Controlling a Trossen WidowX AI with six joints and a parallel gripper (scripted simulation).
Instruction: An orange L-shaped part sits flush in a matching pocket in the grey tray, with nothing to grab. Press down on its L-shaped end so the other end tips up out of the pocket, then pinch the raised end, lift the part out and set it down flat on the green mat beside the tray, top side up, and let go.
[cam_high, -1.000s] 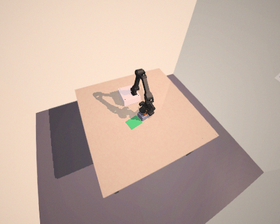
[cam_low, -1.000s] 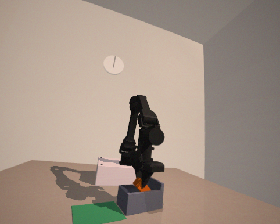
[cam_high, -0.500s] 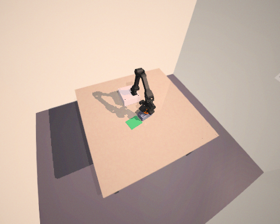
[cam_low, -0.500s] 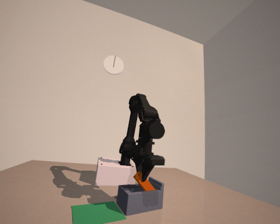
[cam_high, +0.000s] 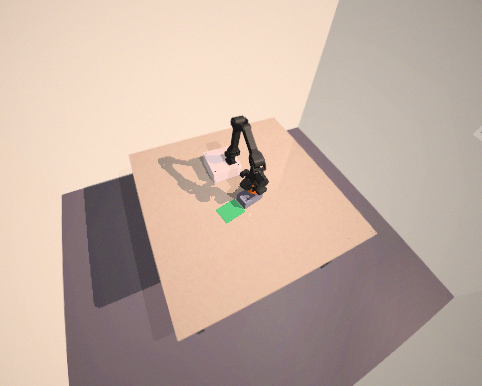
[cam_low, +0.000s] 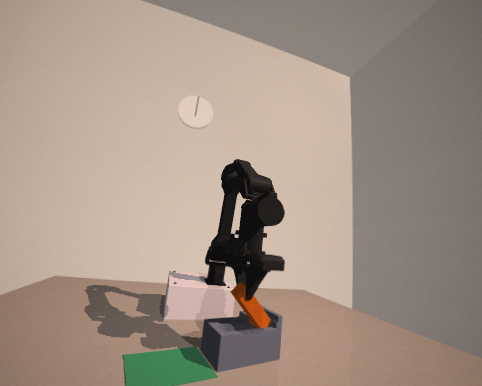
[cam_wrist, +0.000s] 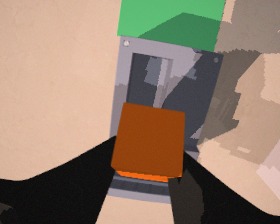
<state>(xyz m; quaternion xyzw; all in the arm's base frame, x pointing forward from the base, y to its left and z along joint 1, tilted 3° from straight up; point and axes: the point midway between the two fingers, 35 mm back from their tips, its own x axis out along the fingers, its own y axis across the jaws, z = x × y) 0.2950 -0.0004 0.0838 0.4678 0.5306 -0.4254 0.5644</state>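
Observation:
The orange L-shaped part (cam_high: 250, 191) (cam_low: 254, 311) (cam_wrist: 150, 140) is steeply tilted, one end high and the other low over the right end of the grey tray (cam_high: 249, 202) (cam_low: 245, 349) (cam_wrist: 121, 82). My gripper (cam_high: 255, 188) (cam_low: 247, 294) (cam_wrist: 145, 147) is shut on the part near its raised end. In the wrist view the pocket beyond the part lies open. Whether the low end still touches the tray is hard to tell. The green mat (cam_high: 229, 212) (cam_low: 165, 369) (cam_wrist: 150, 16) lies flat beside the tray, with nothing on it.
The arm's white base box (cam_high: 216, 168) (cam_low: 192, 303) stands behind the tray. The arm's shadow falls on the wooden table top (cam_high: 260, 255) (cam_low: 65, 320), and shadow also covers parts of the mat and the tray.

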